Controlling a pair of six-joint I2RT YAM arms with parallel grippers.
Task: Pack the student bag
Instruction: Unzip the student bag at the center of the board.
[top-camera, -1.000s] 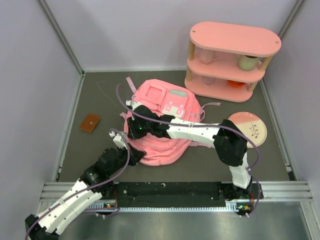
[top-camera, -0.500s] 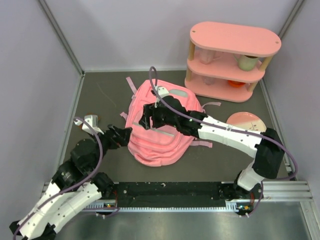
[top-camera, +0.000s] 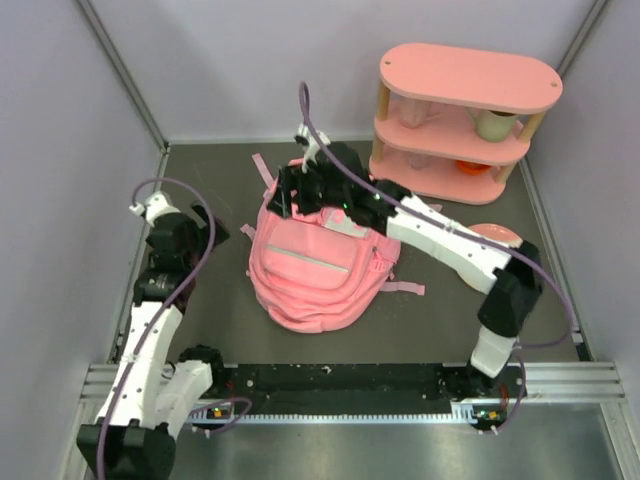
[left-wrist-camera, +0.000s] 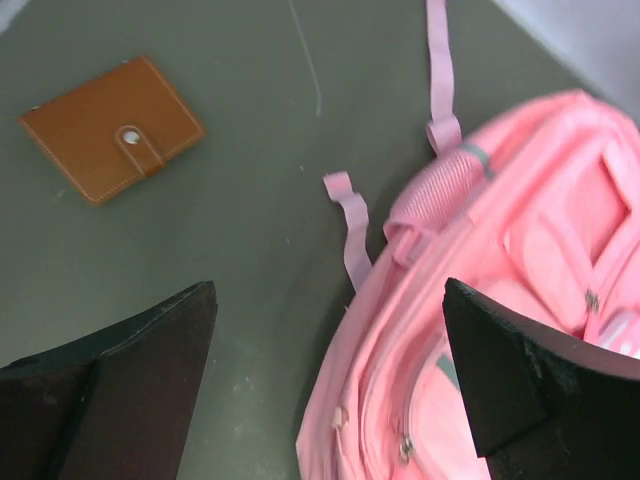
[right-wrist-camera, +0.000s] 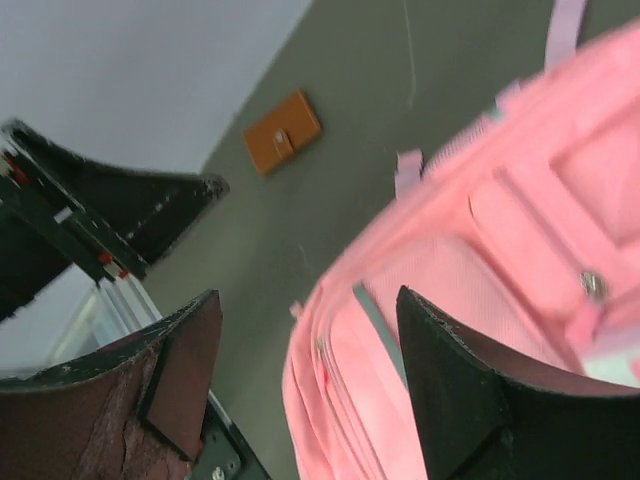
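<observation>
The backpack (top-camera: 318, 275) is matt pink cloth with a fine weave. Its top handle (left-wrist-camera: 440, 188) is ribbed webbing, its straps (left-wrist-camera: 437, 60) are flat woven tape, and its zip pulls (left-wrist-camera: 405, 448) are small bits of shiny metal. The wallet (left-wrist-camera: 110, 128) looks like smooth brown leather with a stitched edge and a metal snap. The table (top-camera: 440, 310) is dark, matt and faintly scratched. The shelf unit (top-camera: 470, 75) has smooth pink painted boards on pale wooden posts. The left gripper (left-wrist-camera: 328, 310) has fingers (left-wrist-camera: 150, 360) of matt black plastic, slightly grainy. On the right gripper (right-wrist-camera: 310, 330), one finger (right-wrist-camera: 150, 400) is scuffed and dull reddish. The front rail (top-camera: 350, 378) is ridged bare metal.
</observation>
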